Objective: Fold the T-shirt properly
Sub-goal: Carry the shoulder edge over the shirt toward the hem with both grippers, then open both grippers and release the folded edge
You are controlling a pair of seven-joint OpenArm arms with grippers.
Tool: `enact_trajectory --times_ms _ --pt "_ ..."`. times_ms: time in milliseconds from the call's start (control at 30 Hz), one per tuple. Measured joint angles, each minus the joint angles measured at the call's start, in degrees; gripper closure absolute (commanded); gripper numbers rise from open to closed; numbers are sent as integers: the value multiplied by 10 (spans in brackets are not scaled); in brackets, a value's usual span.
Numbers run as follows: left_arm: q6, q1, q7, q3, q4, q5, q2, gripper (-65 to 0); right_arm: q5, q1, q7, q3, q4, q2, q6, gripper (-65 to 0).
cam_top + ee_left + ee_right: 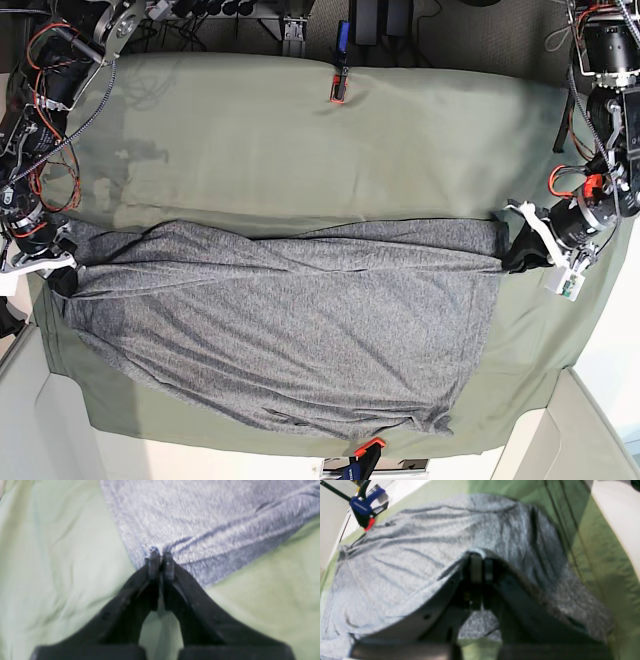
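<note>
Right now the T-shirt [290, 330] lies spread wide across the near half of the desk [420, 150], which is covered in an olive-green cloth [250, 130]. The grey fabric stretches nearly from the left edge to the right, rumpled in long diagonal folds, its upper edge pulled into a fairly straight line between the two arms.

On the right side of the desk, the left claw [522, 252] is pressed together on a corner of the T-shirt; in its wrist view the black fingers [153, 563] meet with a pinch of grey knit caught at their tips. On the left side, the right claw [62, 278] likewise pinches the shirt's edge, and in its wrist view the fabric drapes over the closed fingers [476, 567].

A blue-and-orange clamp [341, 75] holds the green cloth at the far edge, and another clamp [365, 455] grips it at the near edge.
</note>
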Motion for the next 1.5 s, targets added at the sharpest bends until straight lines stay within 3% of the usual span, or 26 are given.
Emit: enact_trajectory --times_ms 133,633,667,733,800,867,1067,1200,1500 --pt "0 -49 -1 41 -51 36 1 0 -30 0 18 -18 -15 4 -1 0" --pt "0 -169 -35 64 -231 28 2 0 -59 65 41 -47 -127 33 0 0" --pt "0 -170 -36 64 -235 25 3 -10 -59 65 41 -51 -129 34 0 0" --pt "0 -170 -35 64 -236 14 3 -95 -58 65 40 -59 -129 35 0 0" --pt "0 -170 -35 64 -236 3 2 -189 -37 65 40 -61 -129 36 0 -134" --pt "0 -170 -31 64 -236 1 2 -226 -30 65 41 -61 -129 36 0 -250" --pt "-1 -170 79 63 -236 -92 1 -226 5 64 -16 -52 -112 37 0 -274" --pt "-6 -145 90 47 -201 -190 -6 -226 57 37 -30 -24 -40 36 5 -274" --pt "-6 9 109 -42 -66 -216 -1 -226 116 -96 -65 33 61 36 3 -274"
